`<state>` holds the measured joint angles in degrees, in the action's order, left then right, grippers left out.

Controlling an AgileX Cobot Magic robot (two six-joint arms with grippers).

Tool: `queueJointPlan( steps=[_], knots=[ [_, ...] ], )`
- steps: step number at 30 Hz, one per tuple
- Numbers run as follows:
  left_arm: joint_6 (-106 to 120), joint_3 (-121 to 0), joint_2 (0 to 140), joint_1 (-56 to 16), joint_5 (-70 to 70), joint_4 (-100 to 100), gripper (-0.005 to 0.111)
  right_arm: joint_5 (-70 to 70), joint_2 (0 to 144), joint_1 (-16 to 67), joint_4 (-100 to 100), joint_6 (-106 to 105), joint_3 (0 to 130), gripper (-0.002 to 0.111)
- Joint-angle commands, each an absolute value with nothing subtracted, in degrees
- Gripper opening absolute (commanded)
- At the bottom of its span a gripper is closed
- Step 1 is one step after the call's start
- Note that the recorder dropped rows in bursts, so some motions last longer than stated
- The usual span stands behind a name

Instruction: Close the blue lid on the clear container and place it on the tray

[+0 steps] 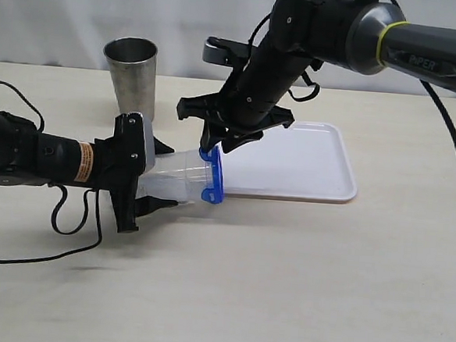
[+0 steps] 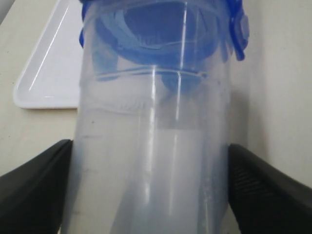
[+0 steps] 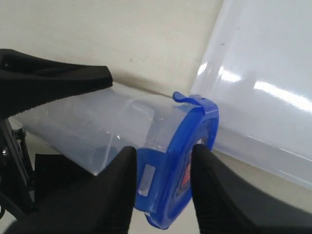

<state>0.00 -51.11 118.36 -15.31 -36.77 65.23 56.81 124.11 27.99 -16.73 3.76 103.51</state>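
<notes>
Status:
- Clear container (image 1: 176, 179): lying nearly horizontal. Its long axis runs from the left gripper (image 1: 169, 175) toward the tray (image 1: 306, 172), mouth end nearest the tray's left edge. Not on the tray yet. It is carried above the tabletop (image 1: 283, 284), and I can't tell whether the low end touches.
- Left jaws: clenched on the container body, one finger on each side near the base end. The left wrist view shows both fingers (image 2: 34, 190) pressed against the clear wall.
- Blue lid (image 1: 213, 178): seated on the container mouth, face toward the tray. One flap (image 3: 184, 97) sticks out from the rim and looks unlatched. The other flaps are not clear enough to call.
- Right gripper (image 1: 218, 147): comes down from above, so it crosses the container's axis. Its jaws straddle the lid's thickness, one finger on the container side and one by the lid's outer face. The right wrist view shows the jaws part open around the lid edge with a gap left, so I read it as not pinched.
- Key relation: the lid sits directly between the right jaws, so the right arm is the one at the lid and the left arm only braces. Any squeeze acts along the container's long axis, and the left grip has to hold against it.
- Likely next: latch the remaining flaps, then stand the container up on the tray.

Counts: one container, one lid, one tray, one steel tumbler (image 1: 131, 74) at the back (well apart, not involved), two grippers.
</notes>
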Motion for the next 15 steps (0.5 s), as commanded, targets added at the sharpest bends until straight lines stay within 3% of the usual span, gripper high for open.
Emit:
queueJointPlan(
  steps=[1, 5, 9, 15],
  knots=[
    [-1.31, -51.04, 118.32, -15.36, -39.26, 63.96, 0.0, 59.86, 126.16, 28.16, -16.02, 2.58, 103.25, 0.035],
    [-1.31, -51.04, 118.32, -15.36, -39.6, 63.96, 0.0, 58.82, 126.16, 28.16, -16.02, 2.19, 103.25, 0.032],
    [-1.31, -51.04, 118.32, -15.36, -39.77, 63.96, 0.0, 58.72, 126.28, 28.16, -16.71, 0.78, 103.25, 0.012],
    [-1.31, -51.04, 118.32, -15.36, -40.19, 63.96, 0.0, 60.02, 127.48, 28.16, -17.29, -0.68, 103.25, 0.011]
  ],
)
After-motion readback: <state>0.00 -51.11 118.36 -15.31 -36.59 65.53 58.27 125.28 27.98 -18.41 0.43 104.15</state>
